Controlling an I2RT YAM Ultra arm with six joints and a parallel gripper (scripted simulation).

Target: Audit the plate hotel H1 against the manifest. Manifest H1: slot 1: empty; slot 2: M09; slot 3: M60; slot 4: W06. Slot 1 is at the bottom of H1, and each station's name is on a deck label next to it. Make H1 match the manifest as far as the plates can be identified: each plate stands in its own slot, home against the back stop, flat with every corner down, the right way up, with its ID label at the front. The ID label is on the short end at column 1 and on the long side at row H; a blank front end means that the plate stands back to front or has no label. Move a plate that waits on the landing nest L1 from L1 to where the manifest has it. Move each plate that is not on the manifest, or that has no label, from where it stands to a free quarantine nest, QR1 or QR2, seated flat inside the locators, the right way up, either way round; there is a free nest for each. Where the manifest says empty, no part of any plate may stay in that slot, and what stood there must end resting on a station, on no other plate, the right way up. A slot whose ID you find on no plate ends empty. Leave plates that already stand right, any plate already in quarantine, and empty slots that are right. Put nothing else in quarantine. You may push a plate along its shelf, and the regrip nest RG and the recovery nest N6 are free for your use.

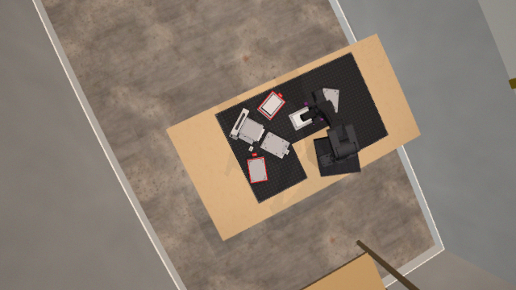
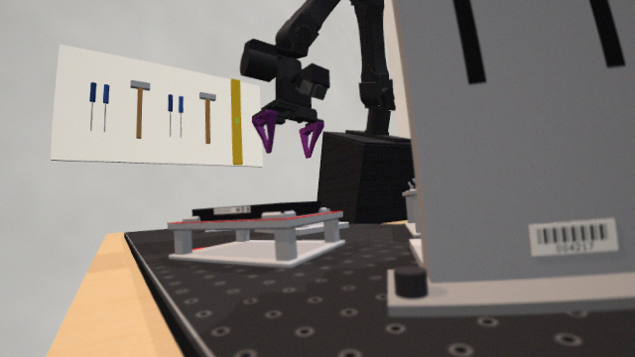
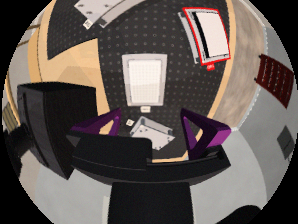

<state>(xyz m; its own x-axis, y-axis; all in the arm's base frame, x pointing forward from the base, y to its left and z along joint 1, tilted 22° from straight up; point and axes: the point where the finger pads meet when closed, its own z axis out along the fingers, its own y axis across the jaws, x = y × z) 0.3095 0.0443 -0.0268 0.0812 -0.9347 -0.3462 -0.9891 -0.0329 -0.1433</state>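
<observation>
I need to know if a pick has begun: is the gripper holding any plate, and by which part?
Nothing is held. The gripper hangs fully open in the air, its purple fingers apart with nothing between them.

Arm: matte black throughout, made of blocky rounded links with chunky cylindrical joint housings. It rises from a black box-shaped pedestal. The gripper has a black body and two purple fingers, each a triangular open frame tapering to a point; no cables or markings discernible.
</observation>
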